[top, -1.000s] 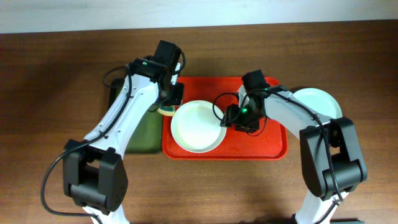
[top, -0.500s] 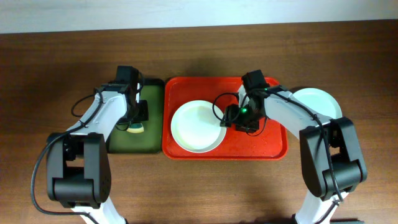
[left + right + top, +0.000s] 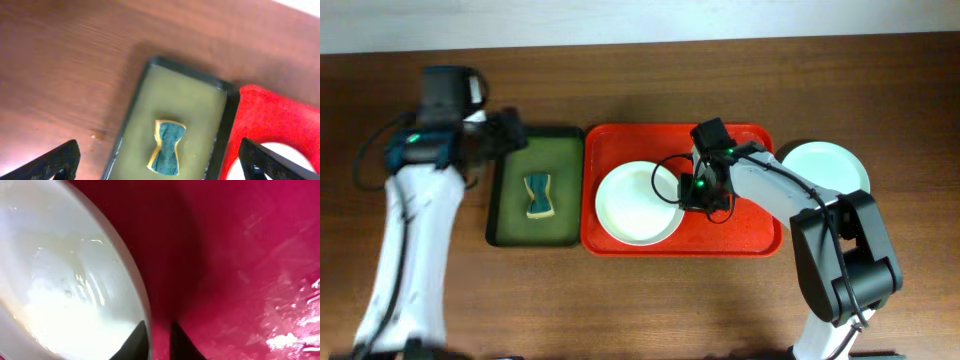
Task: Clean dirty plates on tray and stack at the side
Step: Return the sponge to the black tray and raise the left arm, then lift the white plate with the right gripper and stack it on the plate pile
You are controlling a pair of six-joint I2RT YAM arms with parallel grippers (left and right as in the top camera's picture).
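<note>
A white plate lies in the left half of the red tray. My right gripper is shut on this plate's right rim. In the right wrist view one finger lies over the wet plate and the other over the tray floor, the gripper pinching the rim. My left gripper hangs open and empty over the far left end of the green tray; in its wrist view the gripper stands wide above the sponge.
A dark green tray left of the red one holds a yellow and green sponge. A pale plate rests on the table past the red tray's right end. The wrist view shows the red tray's corner.
My left gripper carried the sponge from the plate to the green tray, let go of it and pulled back to the left. My right gripper closed on the plate's rim.
</note>
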